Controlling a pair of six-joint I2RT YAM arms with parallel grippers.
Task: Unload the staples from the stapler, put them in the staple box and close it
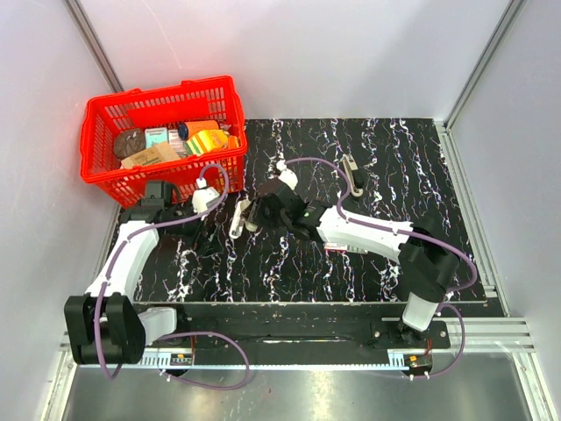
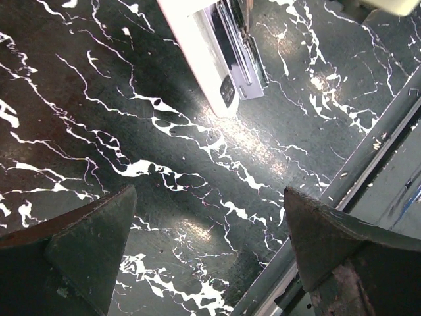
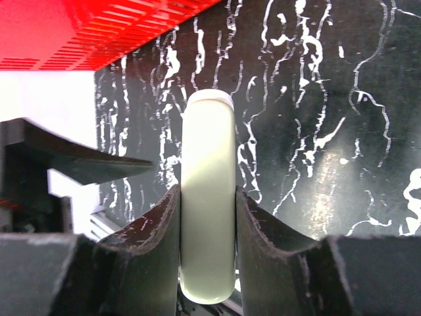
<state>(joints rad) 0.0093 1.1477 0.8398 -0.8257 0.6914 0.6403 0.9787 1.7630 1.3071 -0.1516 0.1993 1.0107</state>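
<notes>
My right gripper is shut on the stapler, a cream bar pinched across its width and held just above the black marbled mat, left of centre. In the left wrist view the stapler shows its cream shell and dark metal inner part at the top of the frame. The left gripper hangs open just below and left of the stapler, with only bare mat between its fingers. Small loose staple-like bits are visible on the metal rail at the mat's edge.
A red basket full of small goods stands at the back left, also showing in the right wrist view. A beige bar-shaped object lies at the back centre. A small red-and-white box peeks from under the right arm. A metal rail borders the mat.
</notes>
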